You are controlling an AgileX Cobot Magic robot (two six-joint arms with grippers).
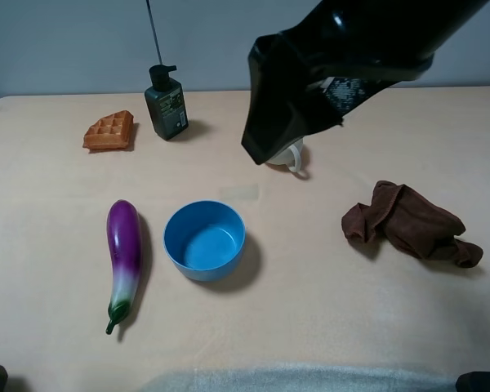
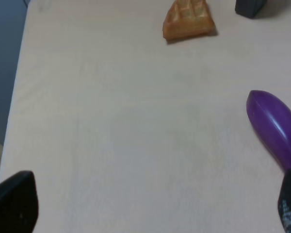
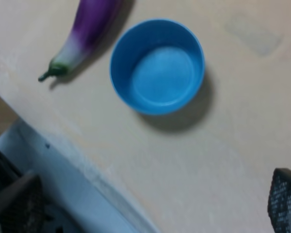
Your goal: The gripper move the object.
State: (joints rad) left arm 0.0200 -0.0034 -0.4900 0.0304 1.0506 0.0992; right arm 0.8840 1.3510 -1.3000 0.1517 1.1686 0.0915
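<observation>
The bright-blue bowl (image 1: 204, 241) stands upright and empty on the beige table, a little left of the middle. It also shows in the right wrist view (image 3: 157, 65). My right gripper (image 1: 265, 143) hangs high over the table, behind the bowl and apart from it. In the right wrist view its two fingertips (image 3: 285, 200) stand wide apart at the frame's corners, with nothing between them. My left gripper (image 2: 153, 208) is open and empty over bare table, near the purple eggplant (image 2: 274, 126).
An eggplant (image 1: 124, 257) lies just left of the bowl. A waffle (image 1: 109, 131) and a dark pump bottle (image 1: 167, 102) stand at the back left. A cream teapot (image 1: 291, 158) is mostly hidden under my right arm. A brown cloth (image 1: 408, 222) lies at the right.
</observation>
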